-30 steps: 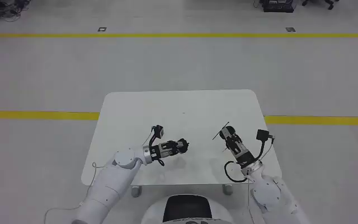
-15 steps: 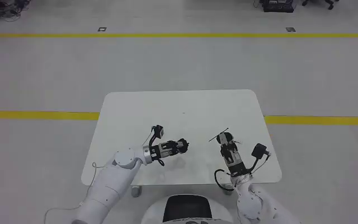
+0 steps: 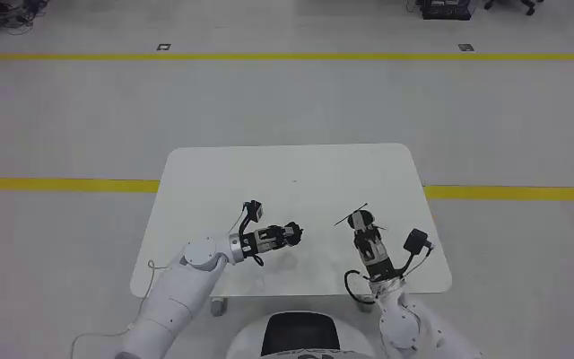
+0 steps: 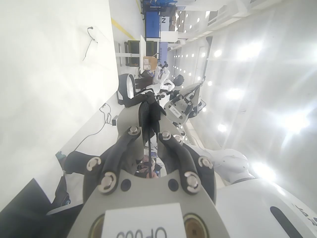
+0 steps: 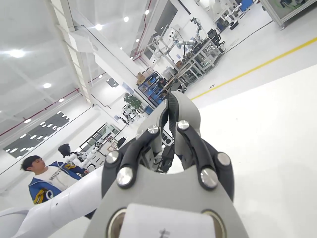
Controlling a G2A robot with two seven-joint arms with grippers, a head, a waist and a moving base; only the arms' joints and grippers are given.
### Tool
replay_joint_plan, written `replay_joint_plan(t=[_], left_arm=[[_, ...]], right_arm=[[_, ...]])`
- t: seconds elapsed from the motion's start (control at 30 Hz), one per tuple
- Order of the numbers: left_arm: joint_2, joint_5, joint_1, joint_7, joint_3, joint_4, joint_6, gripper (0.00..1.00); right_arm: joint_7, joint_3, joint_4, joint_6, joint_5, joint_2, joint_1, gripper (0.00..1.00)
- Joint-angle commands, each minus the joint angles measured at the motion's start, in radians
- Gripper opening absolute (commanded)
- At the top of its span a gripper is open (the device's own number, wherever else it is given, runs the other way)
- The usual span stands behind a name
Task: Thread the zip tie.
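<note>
— One zip tie [image 3: 343,220], as far as I can see. It's a thin, straight black strip, pinched at the tip of the right gripper [image 3: 360,218] over the near right part of the white table [image 3: 269,175]. Most of its length slants out toward the other arm.
— Can you spot its head?
— No, it's too fine; both ends look alike from above. Up close, that arm's smooth grey fingers [image 5: 188,116] meet along ribbed black pads, and the strip is lost at their tips.
— And the left gripper [image 3: 292,234]?
— Pressed together too, well apart from the right one, over the table's near middle. A hair-thin dark line runs between its fingers [image 4: 128,118]. Whether that's a strand or only the seam, I can't tell. Something black bunches at their tips.
</note>
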Motion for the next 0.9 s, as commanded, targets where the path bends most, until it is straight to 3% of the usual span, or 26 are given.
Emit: replay_joint_plan(t=[0.0, 0.3, 0.57, 0.87], left_arm=[[0.0, 0.0, 0.0, 0.0, 0.0, 0.0, 0.0, 0.0], [0.0, 0.0, 0.0, 0.0, 0.0, 0.0, 0.0, 0.0], [0.0, 0.0, 0.0, 0.0, 0.0, 0.0, 0.0, 0.0], [0.0, 0.0, 0.0, 0.0, 0.0, 0.0, 0.0, 0.0]], right_arm=[[0.003, -0.013, 0.032, 0.0, -0.001, -0.001, 0.029, 0.0], [0.033, -0.147, 0.148, 0.0, 0.049, -0.001, 0.185, 0.0], [0.033, -0.286, 0.204, 0.0, 0.141, 0.027, 0.296, 0.0], [0.033, -0.286, 0.204, 0.0, 0.141, 0.027, 0.296, 0.0]])
